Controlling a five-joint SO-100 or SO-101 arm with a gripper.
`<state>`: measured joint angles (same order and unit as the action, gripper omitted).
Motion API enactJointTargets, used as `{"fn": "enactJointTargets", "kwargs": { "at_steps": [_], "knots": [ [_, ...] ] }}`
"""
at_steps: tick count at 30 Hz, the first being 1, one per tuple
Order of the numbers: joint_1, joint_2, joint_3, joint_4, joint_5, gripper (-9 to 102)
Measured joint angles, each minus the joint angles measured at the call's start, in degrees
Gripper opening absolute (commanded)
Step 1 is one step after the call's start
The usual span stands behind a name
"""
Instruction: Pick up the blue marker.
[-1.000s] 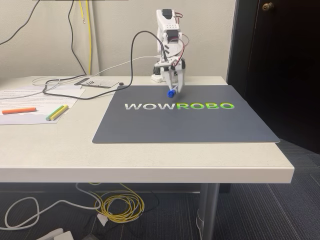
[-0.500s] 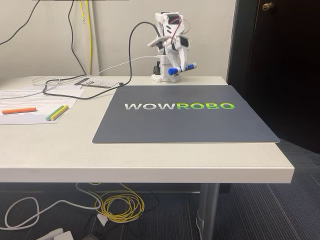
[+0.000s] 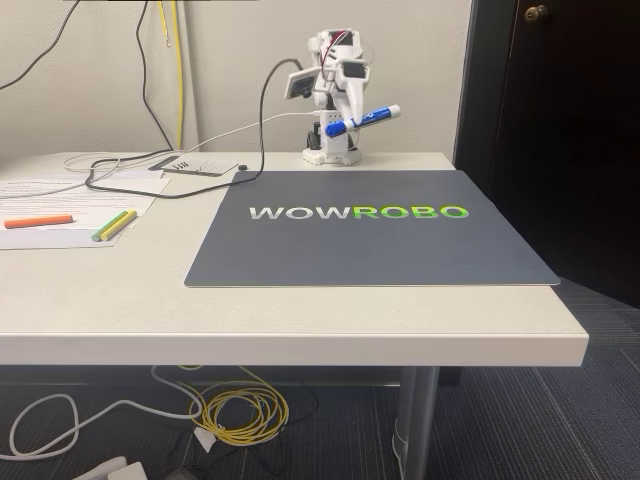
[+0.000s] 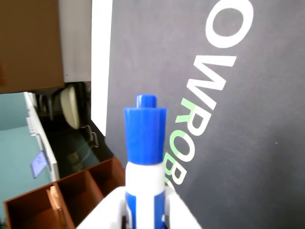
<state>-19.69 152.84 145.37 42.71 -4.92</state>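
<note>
Glossy plastic blue marker [image 4: 145,157]; matt dark mat [image 3: 370,235].

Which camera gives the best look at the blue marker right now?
The wrist view: the blue marker is close and sharp, its cap pointing up from the pincer. The fixed view shows it small but whole, tilted, above the table.

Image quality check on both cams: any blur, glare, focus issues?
Fixed view: even indoor light, sharp across the mat, no glare; the doorway at right is very dark. Wrist view: the blue marker in the gripper is close and slightly soft, the mat lettering is legible, and the background at left is dim and blurry.
</note>
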Motion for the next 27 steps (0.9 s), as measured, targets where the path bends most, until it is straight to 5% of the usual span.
{"fn": "enactJointTargets", "kwargs": {
  "at_steps": [27],
  "knots": [
    [5.45,11.16,10.90,-5.27,6.24,1]
  ]
}}
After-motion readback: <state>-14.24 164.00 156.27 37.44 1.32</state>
